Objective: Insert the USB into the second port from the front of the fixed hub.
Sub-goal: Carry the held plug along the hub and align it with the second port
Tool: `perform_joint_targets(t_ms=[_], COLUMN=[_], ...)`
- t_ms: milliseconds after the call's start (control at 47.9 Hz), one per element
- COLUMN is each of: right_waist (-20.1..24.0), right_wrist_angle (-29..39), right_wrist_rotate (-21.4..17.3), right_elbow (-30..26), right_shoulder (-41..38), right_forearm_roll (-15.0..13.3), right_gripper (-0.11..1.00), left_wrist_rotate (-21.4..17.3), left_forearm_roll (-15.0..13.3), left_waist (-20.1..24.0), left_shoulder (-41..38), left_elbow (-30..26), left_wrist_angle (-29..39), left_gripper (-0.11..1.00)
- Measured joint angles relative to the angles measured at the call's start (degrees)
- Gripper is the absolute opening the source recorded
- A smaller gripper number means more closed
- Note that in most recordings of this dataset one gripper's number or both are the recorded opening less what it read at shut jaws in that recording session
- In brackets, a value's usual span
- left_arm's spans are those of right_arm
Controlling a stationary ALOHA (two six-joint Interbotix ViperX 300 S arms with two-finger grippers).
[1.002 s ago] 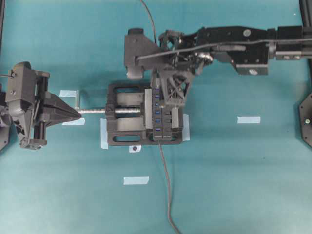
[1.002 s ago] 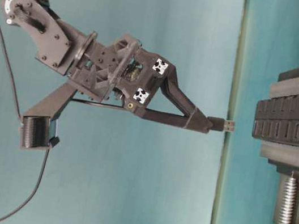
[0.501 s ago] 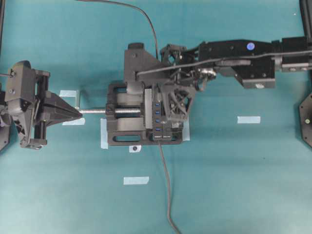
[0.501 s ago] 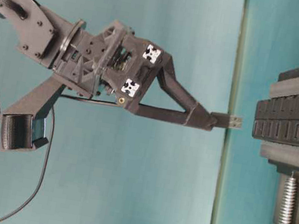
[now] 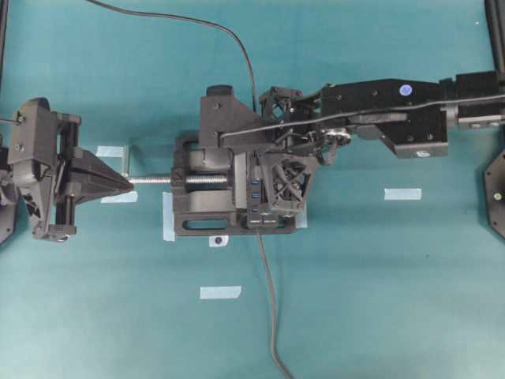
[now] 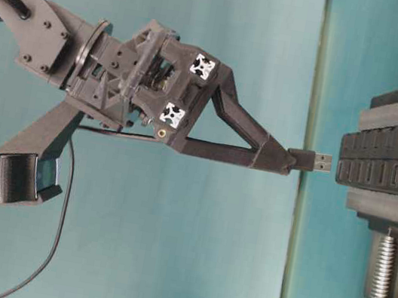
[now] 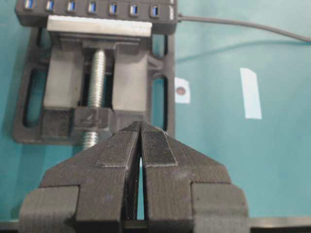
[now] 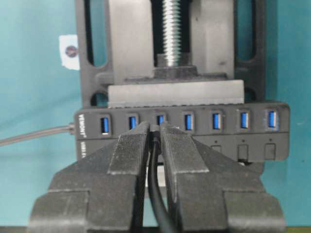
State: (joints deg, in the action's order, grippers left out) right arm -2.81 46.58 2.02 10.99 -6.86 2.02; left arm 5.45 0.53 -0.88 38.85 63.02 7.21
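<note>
The fixed hub (image 8: 180, 124) is a long black bar with a row of blue ports, clamped in a vise. My right gripper (image 8: 154, 127) is shut on the USB (image 6: 311, 161), whose dark cable (image 8: 155, 194) runs back between the fingers. In the table-level view the plug's metal tip sits a small gap short of the hub (image 6: 391, 162), level with its port row. In the right wrist view the fingertips lie between the second and third ports from the hub's cable end, with the third port (image 8: 159, 120) just above the gap. My left gripper (image 7: 141, 127) is shut and empty, off to the left (image 5: 118, 183).
A black vise (image 5: 197, 180) with a silver screw (image 5: 150, 180) holds the hub. The hub's own cable (image 5: 268, 300) trails toward the front edge. The USB's cable (image 5: 229, 35) loops off the back. Pale tape strips (image 5: 402, 193) (image 5: 220, 292) lie on the teal mat.
My right gripper has carried the USB closer to the hub's port face and shifted toward the front end of the hub. The left arm has not moved.
</note>
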Motion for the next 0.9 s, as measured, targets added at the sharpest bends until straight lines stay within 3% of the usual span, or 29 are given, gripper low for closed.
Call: perform_joint_targets(t_ms=[898], right_waist=[1.67], right_wrist_angle=[-0.97], right_wrist_rotate=[-0.44], right_elbow=[0.0], right_shoulder=[-2.2], right_forearm_roll=[0.0], right_gripper=[0.1], left_wrist_rotate=[0.0], left_forearm_roll=[-0.09], left_waist=[0.0], left_shoulder=[-0.09], left_elbow=[0.09], left_wrist_angle=[0.0], left_gripper=[0.0])
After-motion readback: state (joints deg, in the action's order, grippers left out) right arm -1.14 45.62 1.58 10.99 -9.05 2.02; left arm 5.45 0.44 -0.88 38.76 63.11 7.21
